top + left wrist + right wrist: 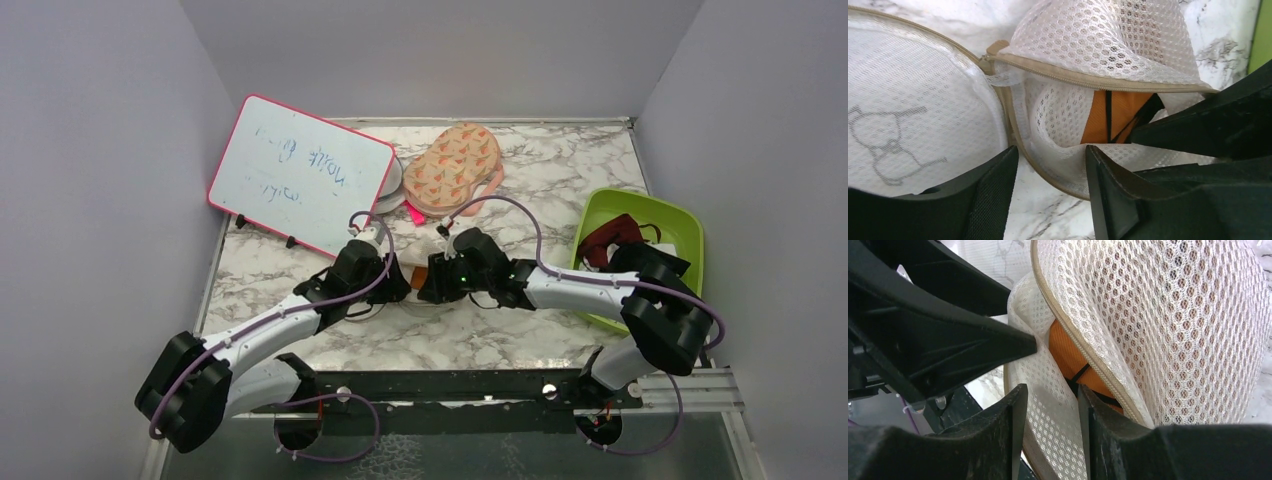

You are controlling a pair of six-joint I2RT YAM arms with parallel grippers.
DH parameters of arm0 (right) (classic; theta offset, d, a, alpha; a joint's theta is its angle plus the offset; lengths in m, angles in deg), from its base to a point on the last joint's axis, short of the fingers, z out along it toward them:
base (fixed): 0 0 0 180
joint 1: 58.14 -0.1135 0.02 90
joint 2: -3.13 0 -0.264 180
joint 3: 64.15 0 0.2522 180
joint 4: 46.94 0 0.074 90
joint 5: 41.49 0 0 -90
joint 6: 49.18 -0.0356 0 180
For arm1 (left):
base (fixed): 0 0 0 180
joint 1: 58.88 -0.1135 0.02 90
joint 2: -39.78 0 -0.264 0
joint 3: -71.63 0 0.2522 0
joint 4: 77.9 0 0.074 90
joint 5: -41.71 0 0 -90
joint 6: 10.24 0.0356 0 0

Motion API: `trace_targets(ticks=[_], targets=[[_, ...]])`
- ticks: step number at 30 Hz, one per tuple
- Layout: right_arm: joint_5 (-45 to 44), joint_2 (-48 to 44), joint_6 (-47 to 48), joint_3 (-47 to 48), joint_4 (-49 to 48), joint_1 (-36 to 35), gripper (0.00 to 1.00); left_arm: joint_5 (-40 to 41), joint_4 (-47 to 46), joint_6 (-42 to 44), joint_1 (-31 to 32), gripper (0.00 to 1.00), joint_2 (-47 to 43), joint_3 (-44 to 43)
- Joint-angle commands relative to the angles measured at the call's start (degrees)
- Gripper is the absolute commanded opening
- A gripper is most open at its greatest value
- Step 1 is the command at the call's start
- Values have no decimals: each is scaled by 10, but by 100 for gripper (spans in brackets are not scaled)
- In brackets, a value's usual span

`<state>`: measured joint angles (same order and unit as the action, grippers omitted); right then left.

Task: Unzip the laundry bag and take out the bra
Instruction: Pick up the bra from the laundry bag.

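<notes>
The laundry bag [1108, 45] lies unzipped at mid-table between both grippers, its lid [913, 110] flopped aside. The left gripper [1050, 165] straddles the lower rim, fingers apart. The right gripper [1048, 405] straddles the mesh wall, just beside the orange bra [1068, 352] inside.

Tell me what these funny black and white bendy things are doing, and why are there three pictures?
They are two robot arms. One picture looks down from above; the other two come from little cameras on each wrist.

On the marble table lie a whiteboard, a peach patterned case and a green bin with a dark red cloth.

In the middle, both arms work on a white mesh laundry bag. Its zip is partly open, and an orange bra peeks out.

The left end effector sits around the bag's lower rim. The right end effector has mesh between its fingers. I cannot tell whether either is squeezing.
</notes>
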<state>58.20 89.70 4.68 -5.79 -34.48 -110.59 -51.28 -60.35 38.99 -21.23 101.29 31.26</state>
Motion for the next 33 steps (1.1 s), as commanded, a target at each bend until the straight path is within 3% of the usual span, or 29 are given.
trace_targets(ticks=[1,4,7,11,15,22,33], targets=[[10,-12,45,1,-22,-3,44,42,-24,9,7,40,-3,3],[34,-12,137,-2,-67,-3,51,24,-33,11,7,25,-28,25],[55,21,246,44,-41,-3,53,4,-59,6,7,18,-55,58],[80,47,376,87,-29,-4,49,-5,-50,10,7,9,-69,66],[75,64,444,115,14,-5,44,-4,-57,11,7,4,-86,80],[86,74,488,112,36,-19,39,-36,-101,-11,7,0,-83,106],[-98,125,390,115,28,-49,45,-45,-97,-16,7,0,-92,111]])
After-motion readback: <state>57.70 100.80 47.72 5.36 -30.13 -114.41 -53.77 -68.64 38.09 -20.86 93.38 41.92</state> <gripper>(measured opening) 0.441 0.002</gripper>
